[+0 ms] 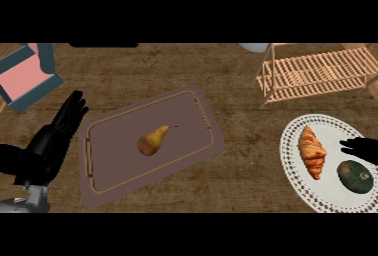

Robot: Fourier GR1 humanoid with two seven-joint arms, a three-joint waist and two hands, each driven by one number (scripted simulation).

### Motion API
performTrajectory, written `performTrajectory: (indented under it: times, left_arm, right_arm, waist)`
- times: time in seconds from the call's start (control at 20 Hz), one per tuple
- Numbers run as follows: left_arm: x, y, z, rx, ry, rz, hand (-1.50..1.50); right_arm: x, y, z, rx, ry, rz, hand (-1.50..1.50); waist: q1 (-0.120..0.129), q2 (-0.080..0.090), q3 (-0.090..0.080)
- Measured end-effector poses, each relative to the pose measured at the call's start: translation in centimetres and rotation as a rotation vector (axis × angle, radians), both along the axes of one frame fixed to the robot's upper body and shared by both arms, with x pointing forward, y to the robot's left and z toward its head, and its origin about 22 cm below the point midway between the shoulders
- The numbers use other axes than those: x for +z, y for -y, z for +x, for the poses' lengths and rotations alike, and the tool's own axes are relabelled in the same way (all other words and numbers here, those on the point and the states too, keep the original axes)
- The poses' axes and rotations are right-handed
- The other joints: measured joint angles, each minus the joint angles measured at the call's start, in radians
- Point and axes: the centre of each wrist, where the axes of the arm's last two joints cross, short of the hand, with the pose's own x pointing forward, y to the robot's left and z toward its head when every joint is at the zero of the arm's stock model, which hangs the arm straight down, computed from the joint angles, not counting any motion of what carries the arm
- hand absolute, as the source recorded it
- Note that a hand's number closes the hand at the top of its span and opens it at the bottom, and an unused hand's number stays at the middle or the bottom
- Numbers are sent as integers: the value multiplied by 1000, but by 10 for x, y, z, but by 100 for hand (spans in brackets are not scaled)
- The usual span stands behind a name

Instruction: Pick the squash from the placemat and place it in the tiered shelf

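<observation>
We're looking steeply down at the brown wood-grain counter (221,180). The dark green round squash (355,176) is lying on the white round lace-edged placemat (289,165) at the view's lower right. So it's sitting on the placemat, not in the shelf.

The golden-brown croissant (312,151) is lying on the same placemat, just left of the squash, with a small gap between them.

The right hand (363,149) is coming in at the right edge, over the placemat and just beyond the squash. Only part of it is showing. We're unable to tell whether it's wide or closed, or whether it's touching the squash. It isn't carrying anything that we're able to see.

The left hand (63,125) is resting at the view's left, wide open with straight fingers pointing up, holding nothing. It's sitting just beside the left edge of the dull purple-brown rounded rectangular tray (184,125).

That tray is lying at an angle in the middle of the counter, and a yellow-red pear (153,141) is lying near its centre, stem pointing up-right.

The light wooden slatted tiered shelf (317,70) is standing at the upper right, well apart from the squash, beyond the placemat. Nothing is showing on its slats.

A teal-framed pink object (26,75) is sitting at the upper left corner, partly cut off.
</observation>
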Motion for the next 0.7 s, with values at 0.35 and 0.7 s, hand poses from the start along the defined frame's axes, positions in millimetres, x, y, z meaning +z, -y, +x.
performTrajectory:
  times: [0.35,0.7]
  left_arm:
    - [-3,-2,3,2,11,-4,0]
    - [3,-4,1,3,12,0,0]
  right_arm:
    - [-8,6,6,-30,-31,-87,-150]
    - [-22,4,12,-32,-50,-104,-150]
  waist:
    - [2,1,0]
    - [2,0,0]
